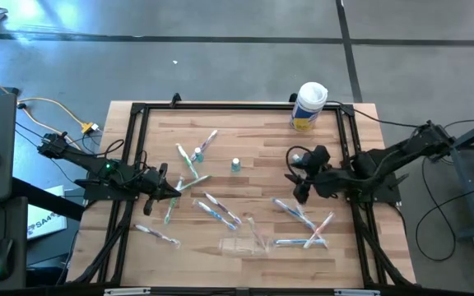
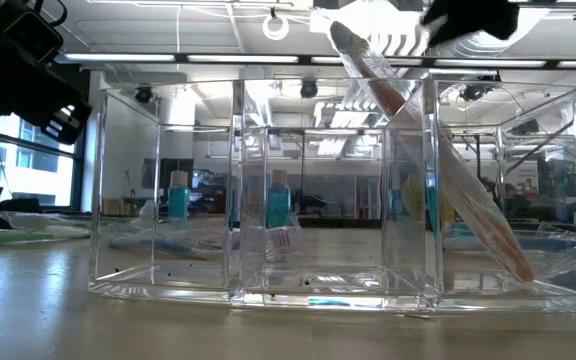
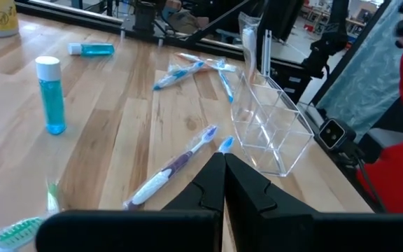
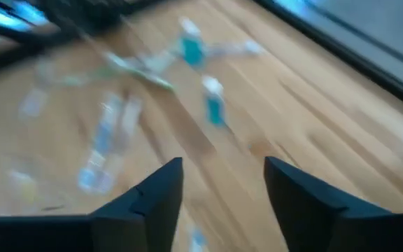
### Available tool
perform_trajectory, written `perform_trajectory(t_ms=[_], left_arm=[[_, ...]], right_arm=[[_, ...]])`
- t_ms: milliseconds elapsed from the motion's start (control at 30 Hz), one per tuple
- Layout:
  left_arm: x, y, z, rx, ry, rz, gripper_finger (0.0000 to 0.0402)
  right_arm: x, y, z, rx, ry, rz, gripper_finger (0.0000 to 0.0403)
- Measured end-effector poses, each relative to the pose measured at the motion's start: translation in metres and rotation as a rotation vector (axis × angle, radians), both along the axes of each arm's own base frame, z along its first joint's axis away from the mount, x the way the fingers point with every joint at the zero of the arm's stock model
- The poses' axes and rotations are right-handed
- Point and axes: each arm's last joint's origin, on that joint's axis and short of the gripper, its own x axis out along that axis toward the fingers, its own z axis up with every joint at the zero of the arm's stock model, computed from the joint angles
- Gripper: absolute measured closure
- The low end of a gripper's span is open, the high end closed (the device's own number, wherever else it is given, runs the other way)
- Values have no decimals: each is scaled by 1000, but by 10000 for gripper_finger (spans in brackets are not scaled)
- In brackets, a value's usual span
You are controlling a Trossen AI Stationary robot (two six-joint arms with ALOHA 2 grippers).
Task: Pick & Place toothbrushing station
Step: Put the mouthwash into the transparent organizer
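The clear plastic holder (image 1: 245,243) stands near the table's front edge. One wrapped toothbrush (image 2: 438,160) leans in it, lower end on a compartment floor (image 2: 513,262), upper end sticking out over the rim (image 3: 249,38). Other toothbrushes lie scattered on the wood (image 1: 220,210) (image 1: 304,219) (image 1: 191,161) (image 1: 158,236). A teal tube (image 1: 235,165) stands upright at mid-table and another lies flat (image 3: 91,48). My left gripper (image 1: 175,191) is shut and empty, low at the left, above a white-handled toothbrush (image 3: 170,173). My right gripper (image 4: 222,183) hangs open and empty above the table's right half (image 1: 298,187).
A large white canister with a yellow label (image 1: 309,105) stands at the far right corner. A black frame (image 1: 220,108) runs along the table's edges. Bare wood lies along the far side between the frame and the tubes.
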Motion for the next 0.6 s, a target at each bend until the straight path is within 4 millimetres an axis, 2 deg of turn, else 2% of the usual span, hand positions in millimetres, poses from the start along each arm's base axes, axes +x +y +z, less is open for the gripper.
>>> perform_trajectory(t_ms=[167,267,600], left_arm=[[0,0,0,-28,-2,7,398],[0,0,1,-29,-5,8,398],[0,0,1,-29,-7,7,398]], right_arm=[[-10,-22,-11,19,155,-150,144],[-13,-32,-14,30,201,-219,125],[-2,-68,-31,157,361,-362,125]])
